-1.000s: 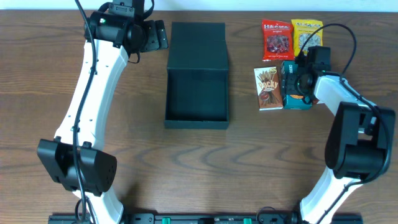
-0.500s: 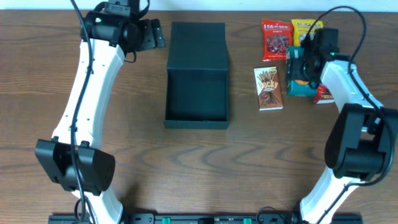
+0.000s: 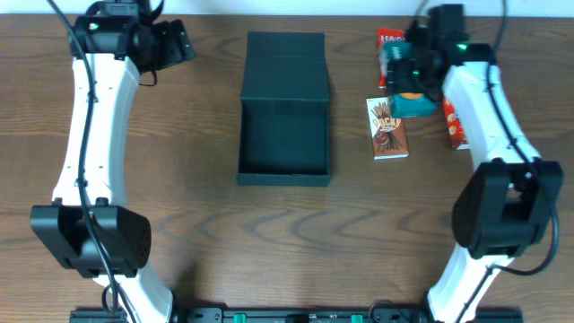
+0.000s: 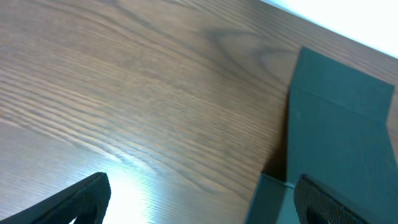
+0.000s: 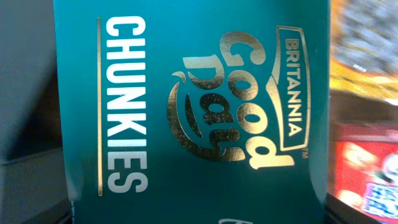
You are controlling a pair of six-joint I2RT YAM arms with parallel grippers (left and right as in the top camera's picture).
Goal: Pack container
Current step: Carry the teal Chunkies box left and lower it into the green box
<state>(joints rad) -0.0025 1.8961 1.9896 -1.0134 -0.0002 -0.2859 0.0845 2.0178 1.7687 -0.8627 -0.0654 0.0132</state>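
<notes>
Teal cardboard fills the right wrist view: a snack box [image 5: 186,112] with gold "Britannia Good Day" lettering and white "CHUNKIES", so close that the fingers holding it cannot be made out. Only the overhead view shows where it is. The right gripper [image 3: 411,81] is closed on the snack box at the far right of the table [image 3: 215,224], over the lower edge of a red bag [image 3: 387,40] and just beyond a Pocky box [image 3: 387,128]. The container [image 3: 283,135] lies at the middle of the table, well apart from them. It is open, its dark floor showing, and its lid [image 3: 284,58] is folded back flat on the far side. The left wrist view adds what the overhead does not: the left gripper [image 4: 208,199] is spread wide with nothing between its fingertips [image 4: 87,194], above bare wood to the left of the lid. The right arm [image 3: 489,99] covers most of a red pack [image 3: 455,126]. The right wrist view catches a blurred yellow packet [image 5: 364,56] behind the snack box, which the overhead hides altogether
</notes>
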